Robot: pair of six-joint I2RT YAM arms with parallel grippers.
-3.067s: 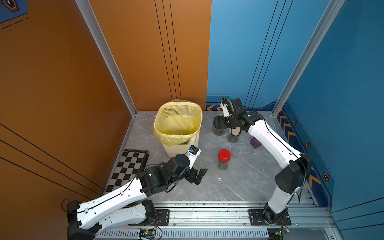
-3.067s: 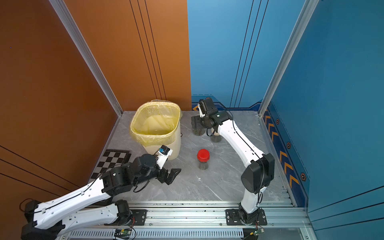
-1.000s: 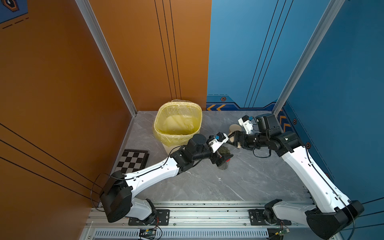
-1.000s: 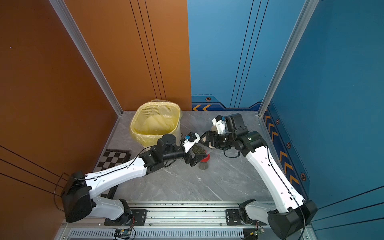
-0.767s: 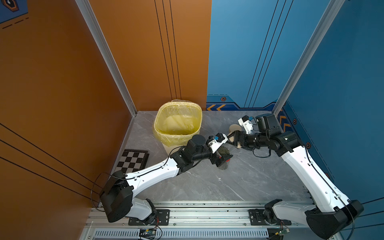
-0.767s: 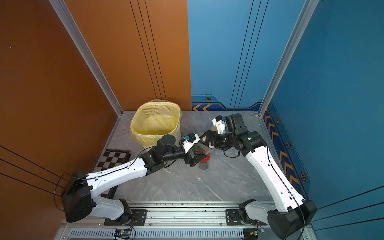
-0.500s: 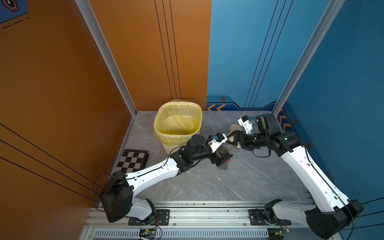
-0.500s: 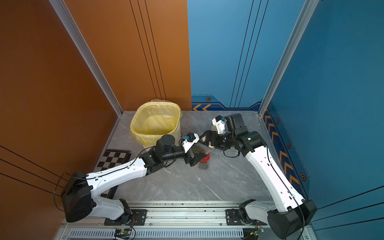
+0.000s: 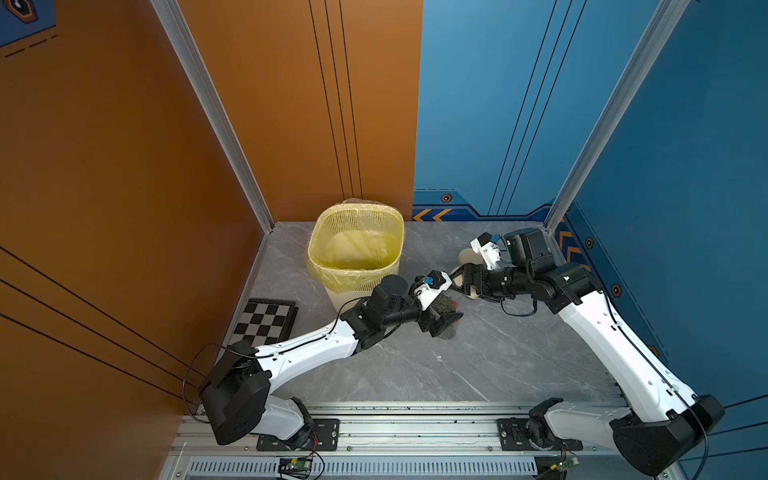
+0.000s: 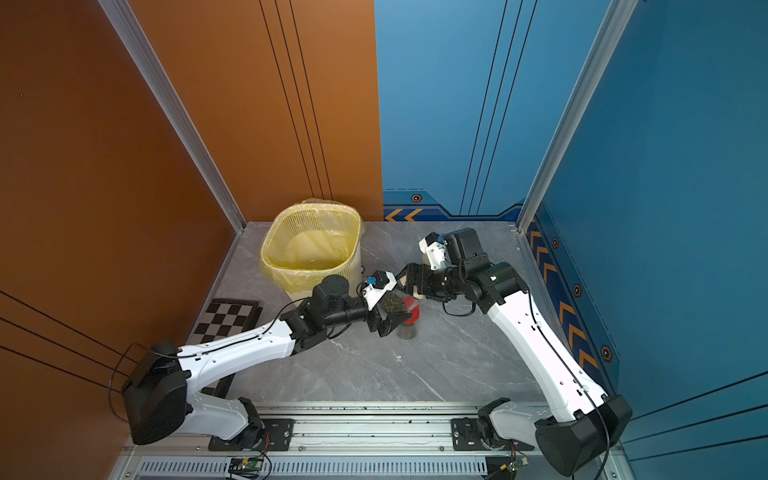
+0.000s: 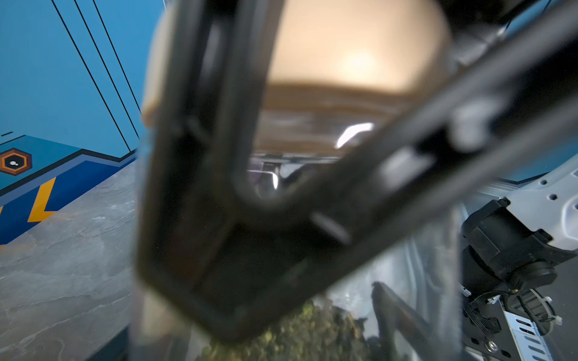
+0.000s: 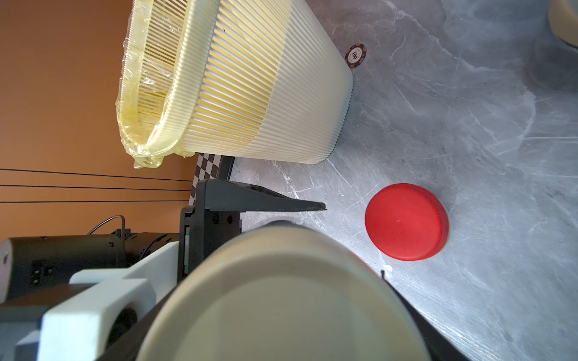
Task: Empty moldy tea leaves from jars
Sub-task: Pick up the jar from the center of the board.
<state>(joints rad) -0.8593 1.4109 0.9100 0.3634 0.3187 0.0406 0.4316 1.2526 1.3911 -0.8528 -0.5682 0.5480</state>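
Note:
A clear jar is held tilted, lid end up, in mid-air between the arms, tea leaves (image 9: 442, 304) (image 10: 392, 306) (image 11: 297, 331) showing inside it. My right gripper (image 9: 459, 282) (image 10: 405, 284) is shut on its beige lid (image 12: 281, 297) (image 11: 359, 62). My left gripper (image 9: 446, 308) (image 10: 395, 311) straddles the glass body with its jaws wide, and one finger (image 12: 259, 200) stands clear of the lid's outline. Directly below stands the red-lidded jar (image 9: 448, 332) (image 10: 411, 311) (image 12: 406, 222). Another beige-lidded jar (image 9: 466, 257) (image 12: 563, 18) stands behind my right wrist.
The cream slatted bin (image 9: 397, 224) (image 12: 234, 87) with a yellow bag stands at the back left, close to my left forearm. A folded chessboard (image 9: 266, 318) lies by the left wall. A poker chip (image 12: 355, 56) lies at the bin's foot.
Since three seconds ago my right arm has carried the beige-lidded jar from the back to the middle and my left arm has reached up to it. Over the last second both arms have moved slightly.

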